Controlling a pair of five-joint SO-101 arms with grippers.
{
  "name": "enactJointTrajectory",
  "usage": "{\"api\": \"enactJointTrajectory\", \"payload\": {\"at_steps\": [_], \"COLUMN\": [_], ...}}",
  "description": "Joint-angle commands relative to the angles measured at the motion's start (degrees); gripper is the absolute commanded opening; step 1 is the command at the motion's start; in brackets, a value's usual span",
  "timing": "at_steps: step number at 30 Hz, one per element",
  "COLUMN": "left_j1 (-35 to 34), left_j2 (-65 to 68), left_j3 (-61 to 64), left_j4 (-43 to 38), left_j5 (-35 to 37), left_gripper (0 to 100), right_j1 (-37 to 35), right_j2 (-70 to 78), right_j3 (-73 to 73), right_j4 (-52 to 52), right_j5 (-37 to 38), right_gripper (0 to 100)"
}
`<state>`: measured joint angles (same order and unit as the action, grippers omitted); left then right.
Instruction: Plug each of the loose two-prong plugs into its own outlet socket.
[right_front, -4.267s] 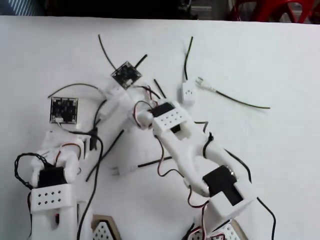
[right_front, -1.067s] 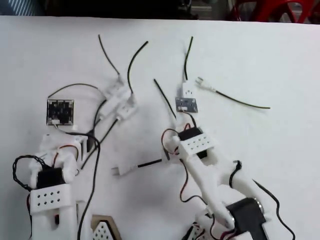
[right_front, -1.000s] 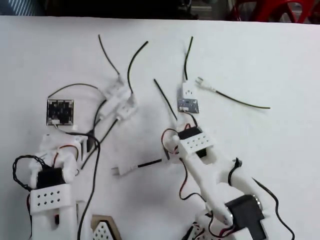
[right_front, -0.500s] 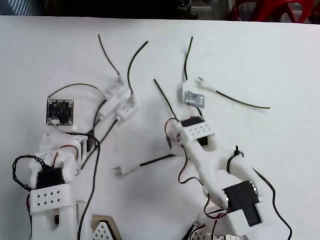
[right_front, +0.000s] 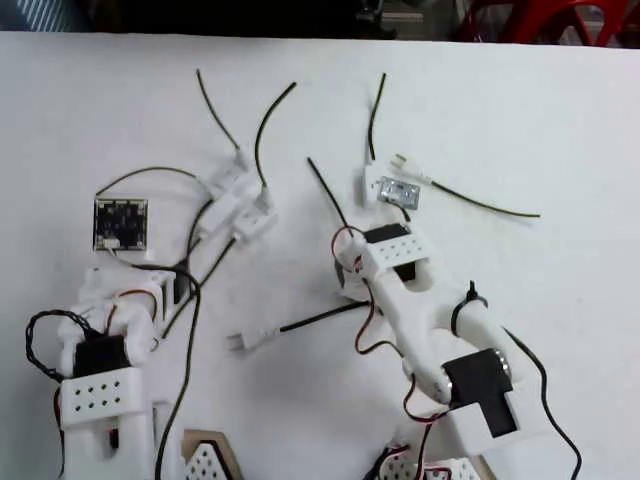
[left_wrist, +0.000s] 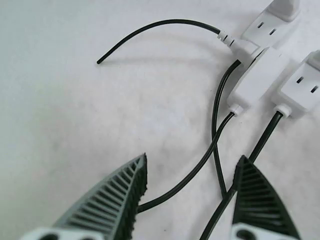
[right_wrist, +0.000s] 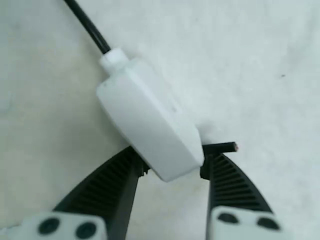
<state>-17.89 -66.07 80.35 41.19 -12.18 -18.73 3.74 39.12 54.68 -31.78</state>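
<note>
A white outlet socket (right_front: 373, 184) lies at the back centre, its black cable running away from me. My right gripper (right_wrist: 172, 159) is shut on another socket (right_wrist: 150, 127), nearer to me, one dark finger pressed on each side of its near end. One loose two-prong plug (right_front: 401, 163) rests just right of the back-centre socket, another plug (right_front: 240, 340) lies in the middle front. My left gripper (left_wrist: 190, 175) stands open low over two black cables (left_wrist: 220, 135), a short way from a cluster of white sockets (left_wrist: 300, 90). That cluster (right_front: 238, 200) lies left of centre.
Black cables cross the white table (right_front: 560, 120) between the arms and curl at the back left. A loose cable end (right_wrist: 232, 146) lies beside my right finger. The left arm (right_front: 100, 370) sits at the front left. Bare table stretches to the right.
My right arm has swung from the socket cluster over to the right and drawn back toward me to a socket in the middle of the table. The left arm has not moved.
</note>
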Motion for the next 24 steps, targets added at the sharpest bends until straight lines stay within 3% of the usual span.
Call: {"api": "enactJointTrajectory", "payload": {"at_steps": [1, 3, 9, 15, 20, 24], "left_j1": [-0.4, -0.4, -0.4, -0.4, -0.4, -0.4], "left_j2": [-1.3, -1.3, -1.3, -1.3, -1.3, -1.3], "left_j3": [-0.4, -0.4, -0.4, -0.4, -0.4, -0.4], "left_j4": [-1.1, -1.1, -1.1, -1.1, -1.1, -1.1], "left_j5": [0.2, 0.2, 0.2, 0.2, 0.2, 0.2], "left_gripper": [28, 28, 28, 28, 28, 28], "right_j1": [2.2, 2.2, 2.7, 10.2, 18.0, 22.9], "right_j2": [2.2, 1.2, -6.8, -17.5, -22.5, -23.0], "right_j3": [-1.6, -1.6, -1.6, -1.5, -1.6, -1.7], "right_j4": [-0.7, -0.6, 6.1, 9.9, 6.7, -1.5], "right_j5": [0.2, 2.7, 7.9, 17.8, 29.3, 40.2], "right_gripper": [9.8, 0.8, 1.8, 1.7, 1.7, 1.7]}}
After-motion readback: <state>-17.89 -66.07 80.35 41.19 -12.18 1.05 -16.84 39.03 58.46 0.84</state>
